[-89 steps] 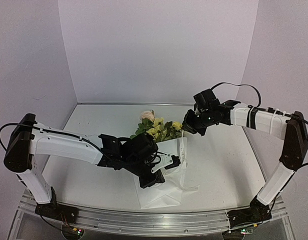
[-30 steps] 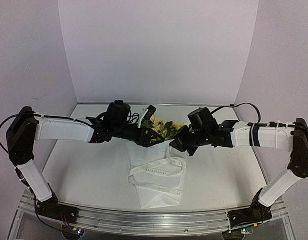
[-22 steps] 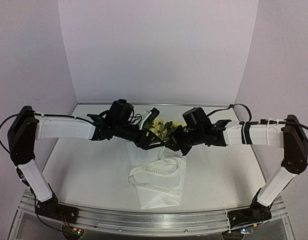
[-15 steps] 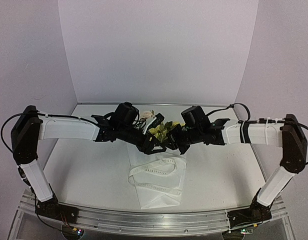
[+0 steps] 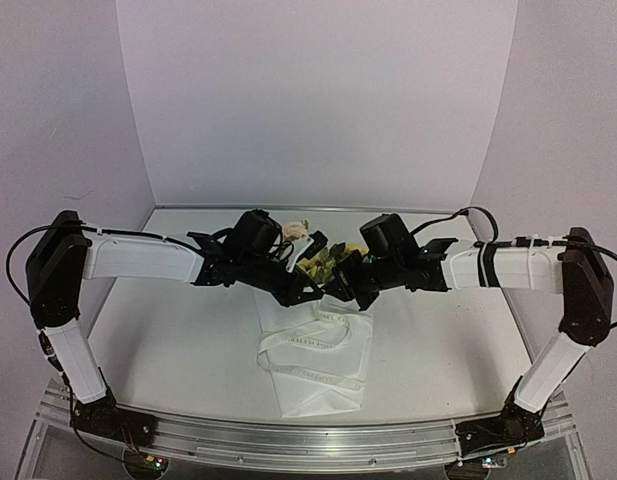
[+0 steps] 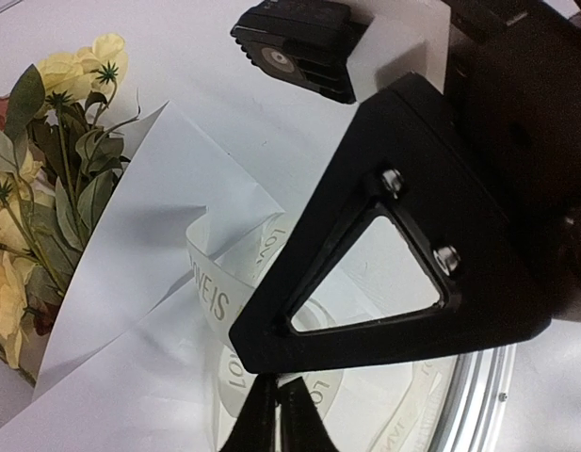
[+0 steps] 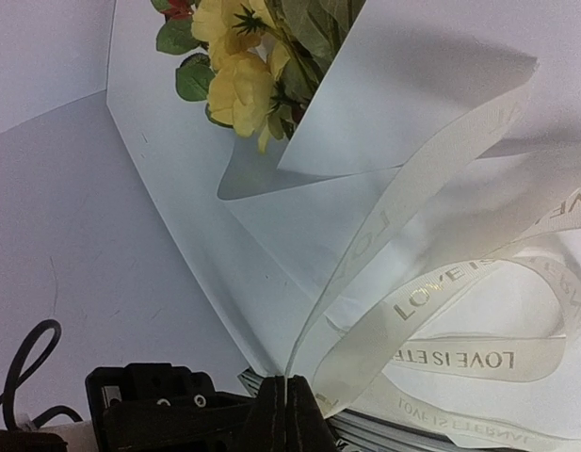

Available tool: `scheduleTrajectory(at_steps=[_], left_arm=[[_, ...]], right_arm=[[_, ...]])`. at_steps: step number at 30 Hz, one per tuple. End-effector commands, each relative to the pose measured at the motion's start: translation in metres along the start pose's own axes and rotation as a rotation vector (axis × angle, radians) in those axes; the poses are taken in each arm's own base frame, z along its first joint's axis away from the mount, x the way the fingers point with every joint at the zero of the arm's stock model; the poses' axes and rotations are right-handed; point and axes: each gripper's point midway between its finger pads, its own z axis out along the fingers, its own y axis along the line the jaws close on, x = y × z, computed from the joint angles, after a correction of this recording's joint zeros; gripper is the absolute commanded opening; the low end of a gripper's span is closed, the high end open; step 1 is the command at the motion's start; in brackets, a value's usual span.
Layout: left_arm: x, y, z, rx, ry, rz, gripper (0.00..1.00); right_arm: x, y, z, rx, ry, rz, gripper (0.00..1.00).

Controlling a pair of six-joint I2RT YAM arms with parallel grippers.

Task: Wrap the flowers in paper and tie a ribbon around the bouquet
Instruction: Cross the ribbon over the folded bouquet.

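The bouquet lies mid-table: yellow flowers [image 5: 323, 258] and a pale rose stick out of a white paper [image 5: 313, 375] cone pointing at me. The printed ribbon [image 5: 313, 345] loops loosely over the cone. Both grippers meet just below the blossoms. My left gripper [image 5: 310, 290] [image 6: 274, 400] has its fingers pressed together on a strand of ribbon [image 6: 215, 292], close beside the right gripper's black finger [image 6: 394, 254]. My right gripper [image 5: 360, 293] [image 7: 286, 386] is shut on the ribbon [image 7: 459, 282], whose thin edge rises from its fingertips. Flowers [image 7: 238, 85] and folded paper [image 7: 403, 85] lie beyond.
An aluminium rail [image 5: 308, 440] runs along the table's near edge. Lilac walls close off the back and both sides. The left arm's black body [image 7: 149, 405] and a cable [image 7: 26, 367] sit close beside my right gripper.
My left gripper swung from the front of the cone up to the flowers, slid right toward the right gripper and closed on the ribbon. The right gripper moved left, still shut.
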Motion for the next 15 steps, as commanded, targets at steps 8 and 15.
scheduleTrajectory(at_steps=[8, 15], left_arm=[[-0.012, -0.011, -0.001, 0.042, -0.033, 0.077, 0.0], [-0.006, -0.024, -0.008, 0.109, 0.03, 0.086, 0.0]], right_arm=[[0.0, 0.001, -0.045, 0.001, -0.069, -0.361, 0.6], [-0.03, -0.068, -0.068, 0.263, -0.173, -0.785, 0.56]])
